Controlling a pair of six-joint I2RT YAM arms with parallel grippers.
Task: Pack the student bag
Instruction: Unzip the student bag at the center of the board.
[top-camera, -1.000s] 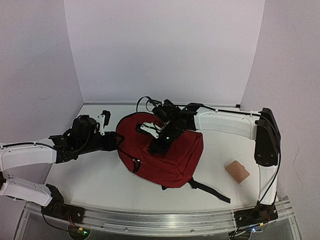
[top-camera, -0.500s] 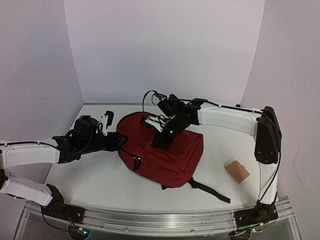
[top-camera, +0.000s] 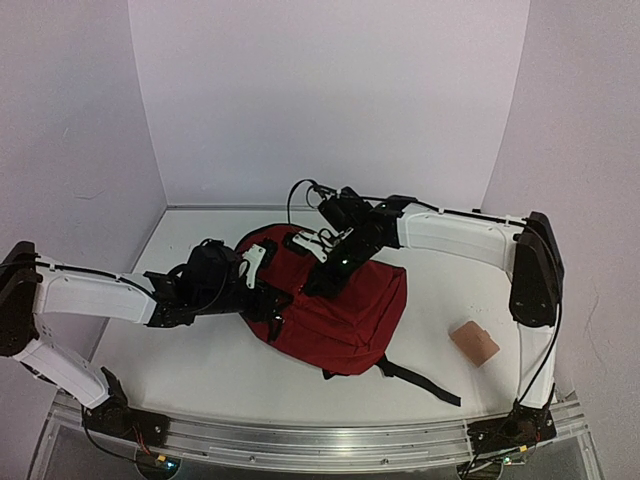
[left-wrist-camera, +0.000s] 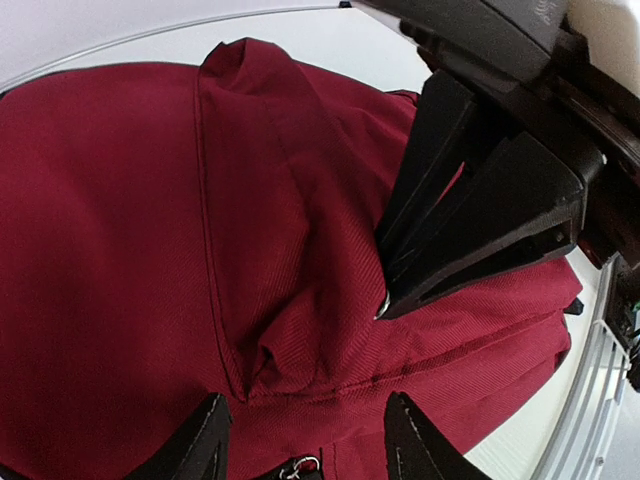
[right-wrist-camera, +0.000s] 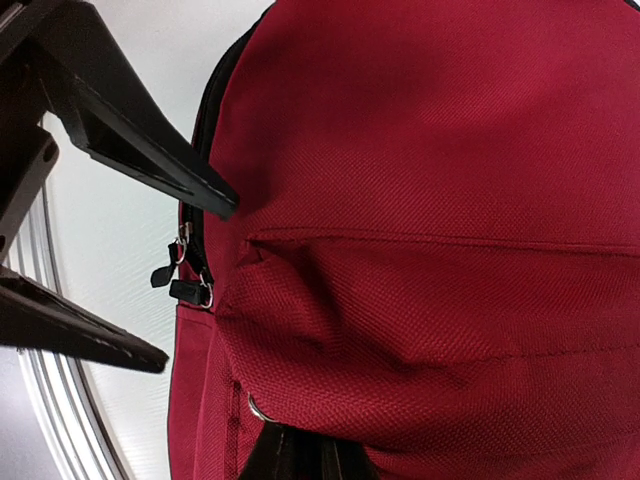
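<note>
The student bag (top-camera: 340, 305) is a dark red backpack lying flat in the middle of the table. My right gripper (top-camera: 325, 272) is shut on a pinched fold of its front fabric, with a small metal ring beside the fingertips (right-wrist-camera: 300, 455). My left gripper (top-camera: 276, 304) is open at the bag's left edge. Its fingers (left-wrist-camera: 205, 440) straddle the red fabric, with a zip ring (left-wrist-camera: 297, 466) between them. In the right wrist view the left gripper (right-wrist-camera: 196, 286) stands around the black zip pulls (right-wrist-camera: 185, 285). The right gripper also shows in the left wrist view (left-wrist-camera: 385, 300).
A small tan pouch-like object (top-camera: 473, 342) lies on the table at the right. A black strap (top-camera: 420, 382) trails from the bag toward the front right. White walls close in the left, back and right; a metal rail (top-camera: 320, 440) runs along the near edge.
My left arm has swung right, from beside the bag to its left edge, gripper open over the zip. My right gripper has lifted the pinched fabric slightly and then held still.
</note>
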